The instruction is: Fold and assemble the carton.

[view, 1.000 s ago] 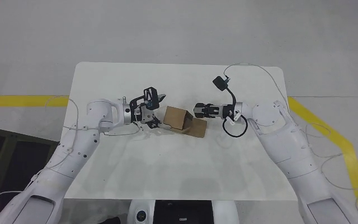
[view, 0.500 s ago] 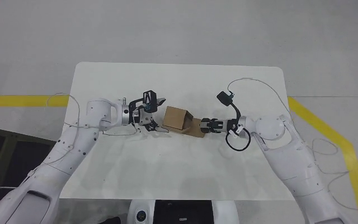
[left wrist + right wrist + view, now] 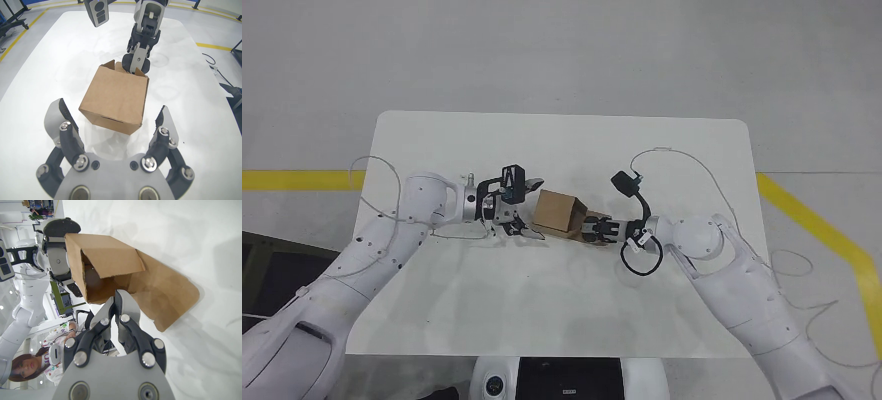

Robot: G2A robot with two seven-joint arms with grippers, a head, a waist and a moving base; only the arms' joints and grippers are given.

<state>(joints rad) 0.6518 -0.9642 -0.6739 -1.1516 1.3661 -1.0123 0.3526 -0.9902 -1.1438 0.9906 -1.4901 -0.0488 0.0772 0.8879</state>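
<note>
Closing in over the last second, the right gripper (image 3: 114, 303), fingers pinched together, noses into the open end of the brown carton (image 3: 105, 255), apparently to tuck flaps inward. At its closed far end the left gripper (image 3: 110, 108) waits spread wide, seemingly a backstop. Beside the right gripper, one long flap (image 3: 170, 298) lies flat on the table (image 3: 542, 140).

The carton (image 3: 115, 98) is matt brown cardboard on a smooth white table (image 3: 47, 66). The left gripper (image 3: 110, 109) has dull metal fingers (image 3: 52, 115).
</note>
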